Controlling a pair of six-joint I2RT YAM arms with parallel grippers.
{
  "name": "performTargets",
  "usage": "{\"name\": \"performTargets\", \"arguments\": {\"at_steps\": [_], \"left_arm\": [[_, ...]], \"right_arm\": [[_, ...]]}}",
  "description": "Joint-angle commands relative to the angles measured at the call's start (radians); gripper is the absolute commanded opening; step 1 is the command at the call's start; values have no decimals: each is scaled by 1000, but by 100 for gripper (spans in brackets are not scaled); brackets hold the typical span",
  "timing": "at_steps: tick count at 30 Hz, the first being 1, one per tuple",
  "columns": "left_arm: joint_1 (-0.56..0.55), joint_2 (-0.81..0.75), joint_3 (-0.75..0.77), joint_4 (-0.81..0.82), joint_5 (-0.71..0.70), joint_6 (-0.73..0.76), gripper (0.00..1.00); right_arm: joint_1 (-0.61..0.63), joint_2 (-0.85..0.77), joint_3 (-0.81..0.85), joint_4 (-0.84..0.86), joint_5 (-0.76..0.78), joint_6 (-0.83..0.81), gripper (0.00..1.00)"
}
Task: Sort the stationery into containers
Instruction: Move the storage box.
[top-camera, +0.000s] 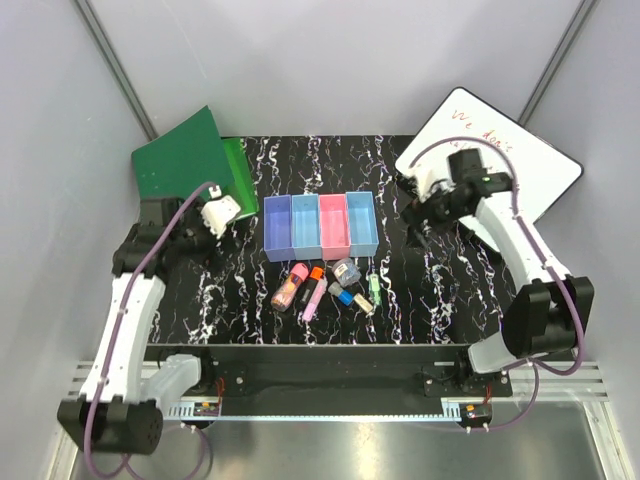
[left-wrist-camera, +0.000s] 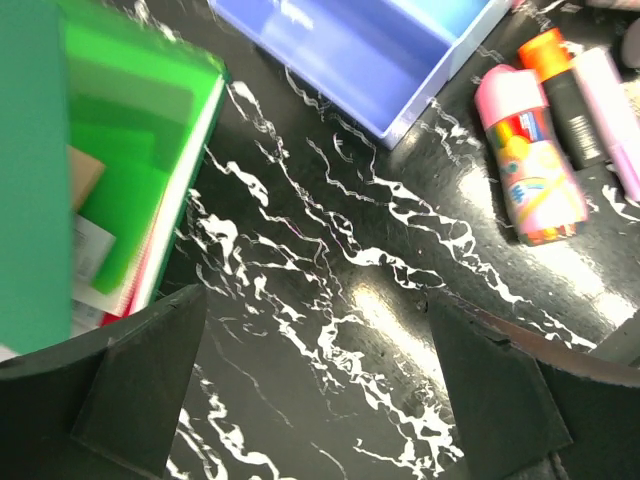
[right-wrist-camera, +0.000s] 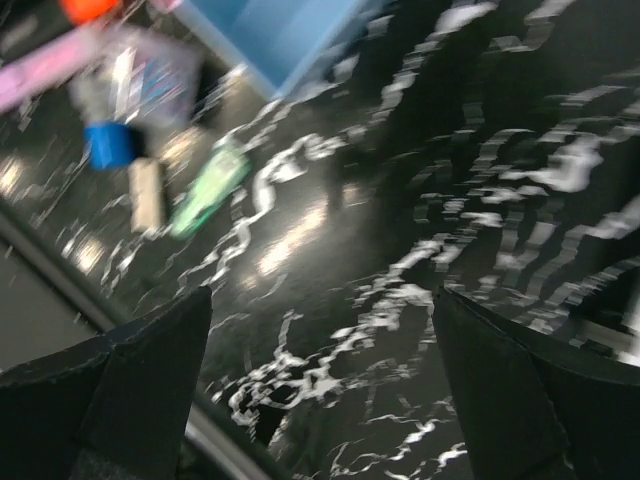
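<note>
Black marbled table (top-camera: 430, 300) lay under both arms. The left gripper (left-wrist-camera: 320, 400) stood wide open and empty over bare surface, just beside the green folder (left-wrist-camera: 120, 200). The right gripper (right-wrist-camera: 320, 390) was also wide open and empty, near the whiteboard (top-camera: 540, 165). Further in, the containers (top-camera: 320, 225) stood in a row at the middle, with nothing visible inside, and the stationery (top-camera: 325, 287) lay loose just in front of them. The sorting, I judged, had not begun. The next move called for one arm to come down over a single piece, perhaps the pink marker (left-wrist-camera: 530, 165), and close on it.
</note>
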Motion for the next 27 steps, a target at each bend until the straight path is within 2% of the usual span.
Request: {"name": "performTargets", "arguments": {"at_steps": [1, 4, 7, 10, 14, 19, 27], "left_arm": [[-8, -86, -9, -45, 46, 67, 99], [-10, -142, -60, -45, 61, 153, 99], [-25, -182, -147, -43, 107, 286, 99], [-62, -200, -201, -25, 113, 374, 99], [-103, -160, -247, 52, 76, 397, 99], [-123, -108, -262, 225, 10, 356, 99], [-157, -19, -233, 308, -27, 311, 99]], "right_arm": [[110, -51, -30, -118, 11, -115, 100], [205, -91, -98, -95, 90, -176, 100], [303, -149, -178, 15, 185, -250, 100], [339, -164, -221, 105, 265, -305, 100], [345, -109, -215, 184, 325, -342, 100], [360, -46, -188, 265, 359, -405, 100], [403, 96, -91, 310, 359, -459, 98]]}}
